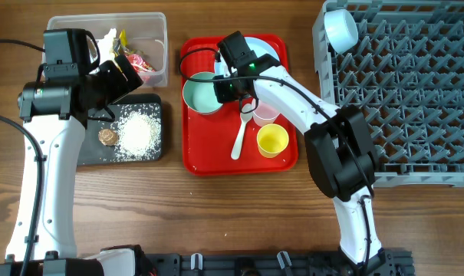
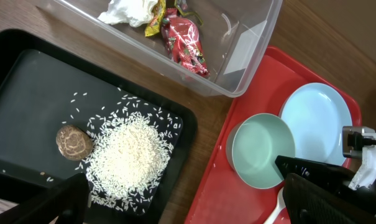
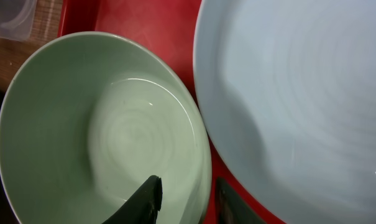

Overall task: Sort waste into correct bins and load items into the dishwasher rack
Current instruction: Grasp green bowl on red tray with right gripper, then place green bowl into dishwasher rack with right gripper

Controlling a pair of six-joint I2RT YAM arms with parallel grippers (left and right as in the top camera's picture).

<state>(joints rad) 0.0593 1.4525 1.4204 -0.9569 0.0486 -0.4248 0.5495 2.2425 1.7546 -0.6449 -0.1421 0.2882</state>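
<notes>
My right gripper (image 1: 225,90) (image 3: 186,194) is closing on the rim of a pale bowl (image 1: 199,93) (image 3: 82,124), one finger inside and one outside. The bowl rests on the red tray. The pale blue plate (image 1: 264,49) (image 3: 299,93) lies beside it. The pink cup (image 1: 264,116), yellow cup (image 1: 272,140) and white spoon (image 1: 238,139) are on the tray too. A second bowl (image 1: 340,27) stands in the grey rack (image 1: 416,92). My left gripper (image 1: 129,73) (image 2: 188,208) is open and empty above the black tray (image 2: 26,87), which holds rice (image 2: 128,158) and the brown piece (image 2: 74,141).
The clear tub (image 1: 151,27) (image 2: 250,37) at the back left holds the white tissue (image 2: 128,9) and the red wrapper (image 2: 184,43) and yellow wrapper (image 2: 155,18). The red tray (image 1: 208,157) lies between the bins and the rack. A few grains lie scattered on the black tray.
</notes>
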